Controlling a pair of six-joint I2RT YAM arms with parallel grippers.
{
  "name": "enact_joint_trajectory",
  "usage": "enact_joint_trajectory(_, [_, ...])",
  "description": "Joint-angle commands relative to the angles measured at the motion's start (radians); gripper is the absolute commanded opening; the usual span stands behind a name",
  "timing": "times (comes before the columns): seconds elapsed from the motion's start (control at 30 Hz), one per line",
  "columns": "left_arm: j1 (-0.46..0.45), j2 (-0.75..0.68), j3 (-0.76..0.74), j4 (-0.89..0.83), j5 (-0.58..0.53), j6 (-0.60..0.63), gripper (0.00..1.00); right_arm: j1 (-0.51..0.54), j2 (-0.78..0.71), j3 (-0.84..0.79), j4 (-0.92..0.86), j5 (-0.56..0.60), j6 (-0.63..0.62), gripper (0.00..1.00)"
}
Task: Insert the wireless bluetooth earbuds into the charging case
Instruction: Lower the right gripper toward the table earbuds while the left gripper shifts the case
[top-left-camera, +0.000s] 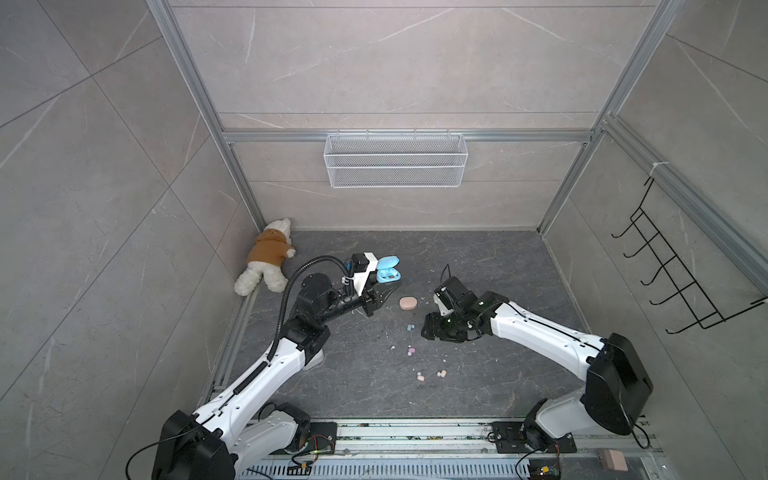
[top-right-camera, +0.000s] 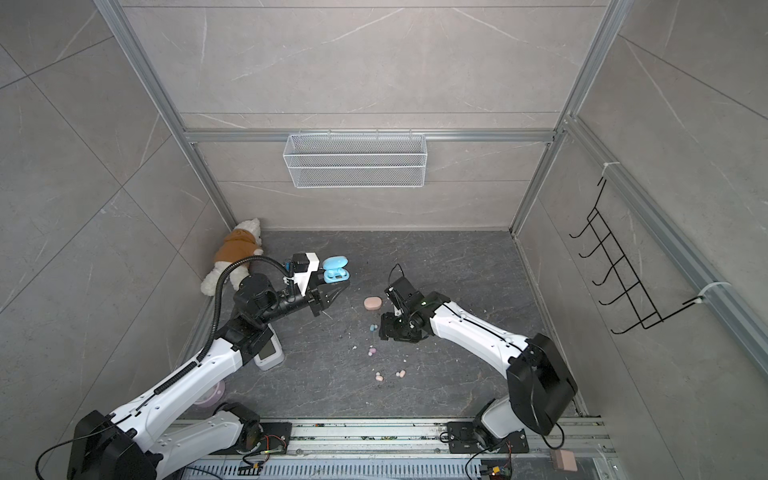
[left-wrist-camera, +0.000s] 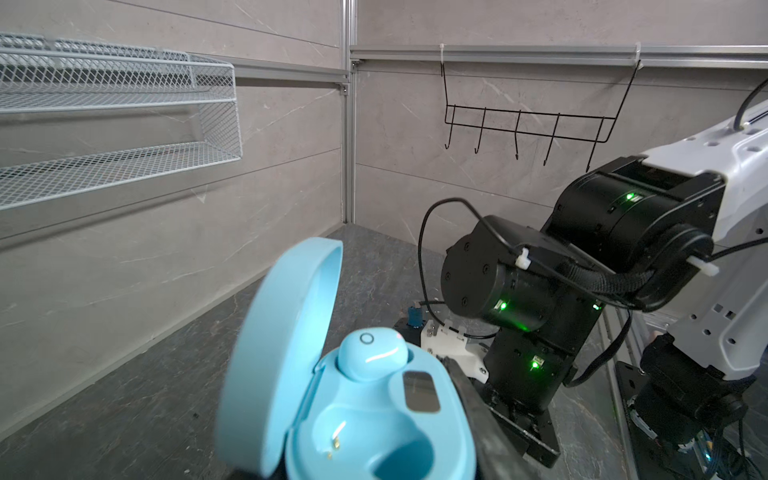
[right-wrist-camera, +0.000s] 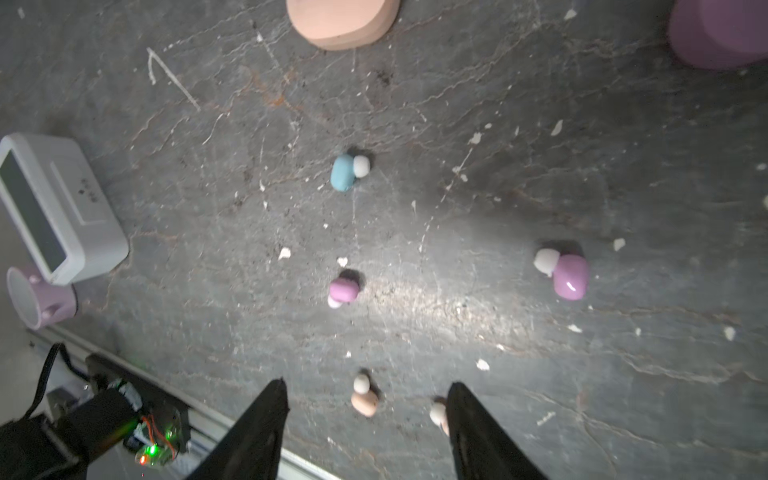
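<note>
My left gripper (top-left-camera: 384, 283) (top-right-camera: 335, 283) (left-wrist-camera: 374, 440) is shut on the light blue charging case (top-left-camera: 388, 271) (top-right-camera: 336, 270) (left-wrist-camera: 365, 419) and holds it above the floor with its lid open. One blue earbud (left-wrist-camera: 372, 353) sits in a socket; the other socket is empty. My right gripper (top-left-camera: 429, 330) (top-right-camera: 386, 330) (right-wrist-camera: 368, 382) hangs open above the loose earbuds, holding nothing. On the floor lie a blue earbud (right-wrist-camera: 344, 172) (top-left-camera: 410, 328), two lilac earbuds (right-wrist-camera: 344, 289) (right-wrist-camera: 570, 276) and two peach earbuds (right-wrist-camera: 365, 403) (right-wrist-camera: 438, 413), the last half hidden by a finger.
A closed peach case (top-left-camera: 408, 303) (right-wrist-camera: 343, 20) lies on the floor between the arms. A lilac object (right-wrist-camera: 719, 33) shows at the right wrist view's edge. A white clock (right-wrist-camera: 54, 208) and a lilac cup (right-wrist-camera: 37, 299) sit under the left arm. A plush toy (top-left-camera: 268, 257) lies in the back left corner.
</note>
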Motion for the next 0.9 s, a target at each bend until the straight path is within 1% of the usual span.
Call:
enact_joint_trajectory(0.0, [0.005,-0.036,-0.003,-0.014,-0.026,0.037,0.14,0.024,0.081,0.061,0.046,0.081,0.121,0.63])
enact_joint_trajectory(0.17, [0.006,-0.064,-0.008,-0.045,-0.035,0.044,0.14,0.031,0.206,0.14,0.043,0.078,0.147,0.63])
enact_joint_trajectory(0.33, [0.007,-0.076,-0.009,-0.056,-0.043,0.049,0.14,0.039,0.305,0.212,0.005,0.132,0.139,0.63])
enact_joint_trajectory(0.4, [0.006,-0.078,-0.01,-0.054,-0.051,0.049,0.14,0.039,0.325,0.216,0.005,0.149,0.148,0.62])
enact_joint_trajectory(0.57, [0.008,-0.08,-0.01,-0.058,-0.062,0.055,0.14,0.041,0.364,0.225,0.043,0.098,0.173,0.6])
enact_joint_trajectory(0.87, [0.006,-0.071,-0.007,-0.06,-0.057,0.053,0.14,0.049,0.407,0.234,0.087,0.057,0.219,0.57])
